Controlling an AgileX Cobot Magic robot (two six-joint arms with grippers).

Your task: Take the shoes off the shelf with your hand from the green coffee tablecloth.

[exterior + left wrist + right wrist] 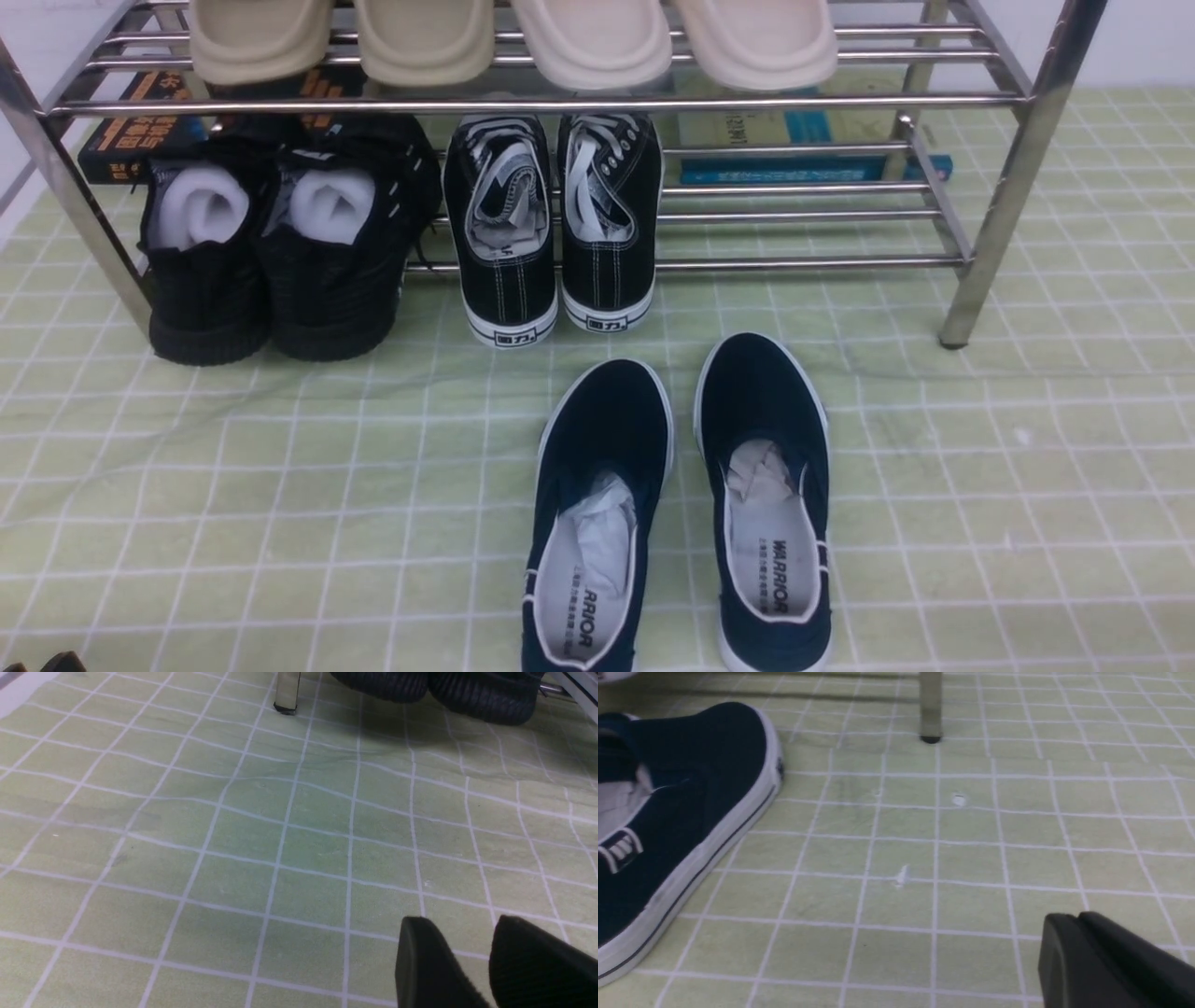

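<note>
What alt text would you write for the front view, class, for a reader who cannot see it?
A pair of navy slip-on shoes sits on a green checked tablecloth, in front of a steel shoe shelf. Its lower tier holds black lace-up sneakers and bulky black shoes; beige slippers rest on top.

The front view looks forward and downward from the robot's side at medium range, with the shelf [560,103] across the upper frame and the shoes [681,513] at lower centre on the green coffee tablecloth [233,485]. The left wrist view sits low and close over the cloth, facing a shelf leg [287,693] at its top edge, the left gripper [472,933] at lower right. The right wrist view, equally low, shares one navy shoe [677,826] at its left and the other shelf leg [930,707] with the front view.
</note>
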